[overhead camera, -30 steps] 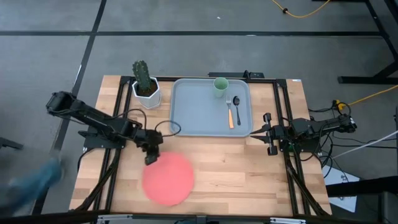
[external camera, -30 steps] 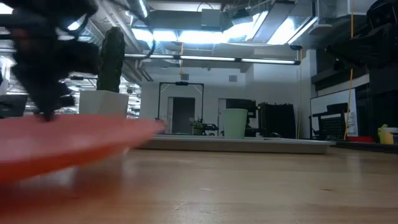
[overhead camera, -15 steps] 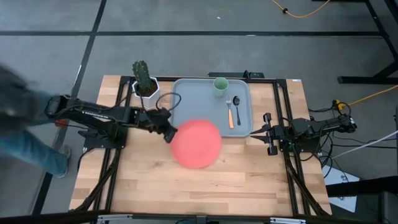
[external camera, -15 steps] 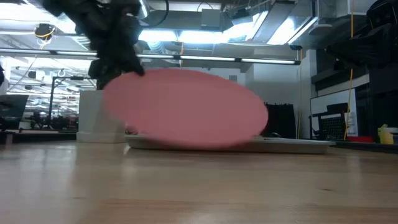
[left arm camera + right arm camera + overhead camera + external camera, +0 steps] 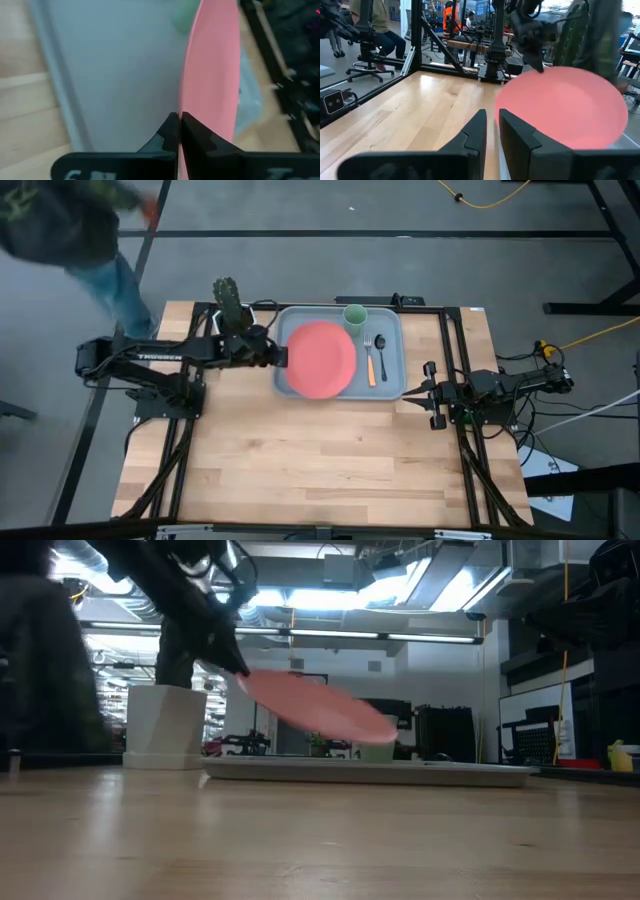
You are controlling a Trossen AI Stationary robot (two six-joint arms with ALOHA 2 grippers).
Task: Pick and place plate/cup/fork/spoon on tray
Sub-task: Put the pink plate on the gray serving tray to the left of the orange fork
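Note:
The coral-red plate (image 5: 322,358) hangs tilted over the left half of the pale grey-blue tray (image 5: 392,383). My left gripper (image 5: 281,357) is shut on the plate's left rim, beside the cactus pot. On the tray's right half stand the light-green cup (image 5: 354,315), the orange-handled fork (image 5: 371,367) and the dark spoon (image 5: 381,343). My right gripper (image 5: 412,394) waits part open and empty just off the tray's right edge. My left gripper pinches the plate's rim (image 5: 182,106) between its two fingers, on the side nearest the table's left edge. The fingers (image 5: 170,131) come slanting down from the left. The plate is lifted clear, its held edge (image 5: 242,682) high and its free edge (image 5: 383,730) sloping down over the tray.
A white hexagonal pot with a green cactus (image 5: 231,312) stands at the tray's far left corner, close behind my left arm. A person (image 5: 75,225) moves off the table's far left corner. Bare wood lies in front of the tray.
My left gripper has carried the plate up off the near-left part of the table and toward the far right, over the tray. The plate has gone from lying low to hanging tilted above the tray. The person at the left has walked toward the far side.

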